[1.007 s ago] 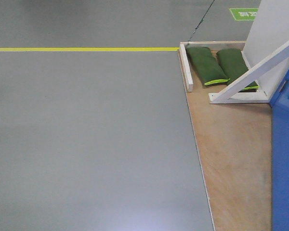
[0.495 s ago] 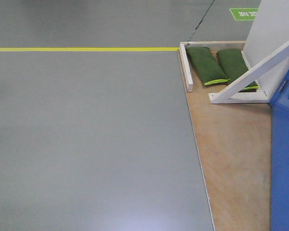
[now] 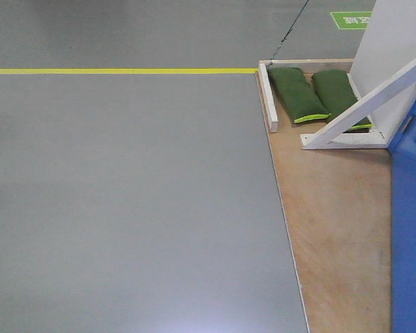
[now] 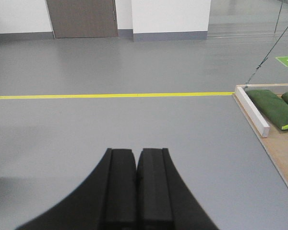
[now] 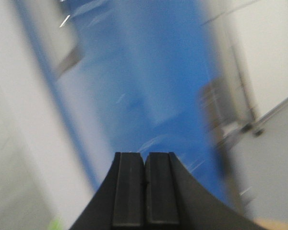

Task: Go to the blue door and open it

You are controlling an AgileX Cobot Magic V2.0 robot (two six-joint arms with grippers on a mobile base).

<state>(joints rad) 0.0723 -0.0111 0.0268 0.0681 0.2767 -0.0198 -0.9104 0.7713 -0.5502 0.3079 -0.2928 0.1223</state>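
Exterior front-facing view: grey floor point(image 3: 125, 208) fills the left, crossed at the far side by a yellow line point(image 3: 118, 71) that ends at the corner of a plywood platform point(image 3: 336, 229) on the right. On the platform's far left edge lies a white wooden rail point(image 3: 268, 97). Just right of it two green sandbags point(image 3: 297, 94) lie side by side. The right one is partly under a white diagonal brace point(image 3: 367, 107) that leans up to a white panel point(image 3: 395, 41). The blue door point(image 3: 410, 229) stands at the far right edge of the frame, on the near side of that panel, cut off by the frame. In the left wrist view the left end effector point(image 4: 136, 153) hangs over bare floor with its pads pressed together and nothing between them. In the right wrist view, which is blurred, the right end effector point(image 5: 144, 155) is likewise closed and empty, pointing at the door's blue face, which fills the middle of the frame.
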